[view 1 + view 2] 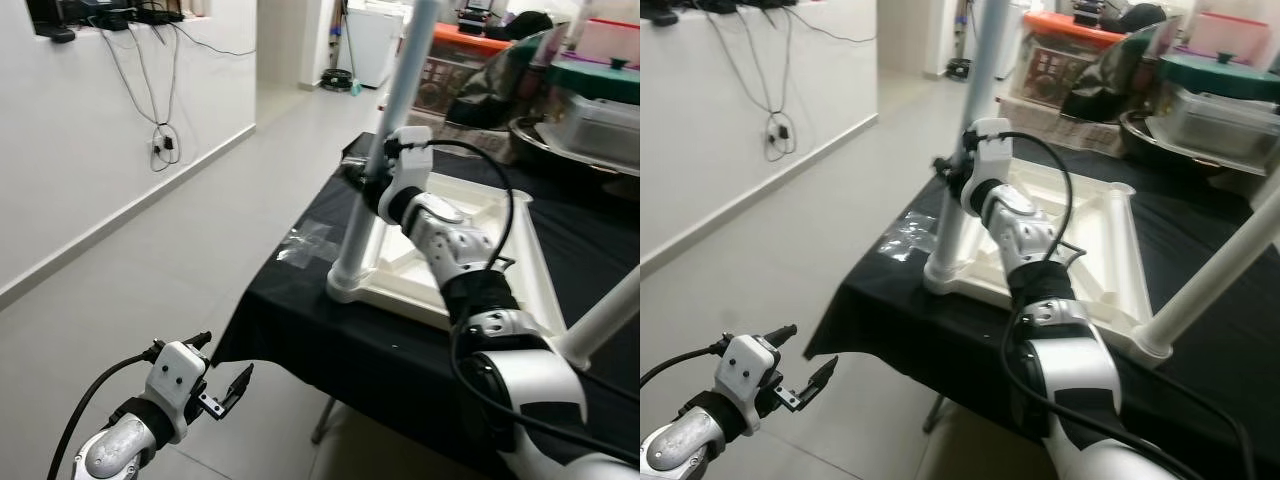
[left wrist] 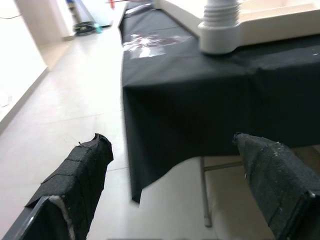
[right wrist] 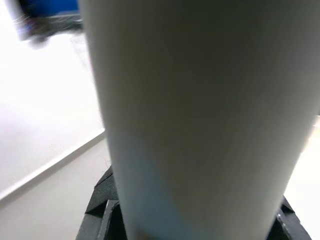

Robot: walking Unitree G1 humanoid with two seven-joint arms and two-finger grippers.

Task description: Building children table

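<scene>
While left gripper (image 1: 222, 380) hangs open, right gripper (image 1: 372, 172) apparently grips leg (image 1: 385, 140) (upright).

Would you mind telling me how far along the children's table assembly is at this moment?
Done, it seems: one white plastic leg stands in the near corner of the upturned white tabletop on the black-clothed table. In hand: the right gripper clasps a second white leg seated in its corner socket. The left gripper hangs open, off the table. Other corners look empty.
</scene>
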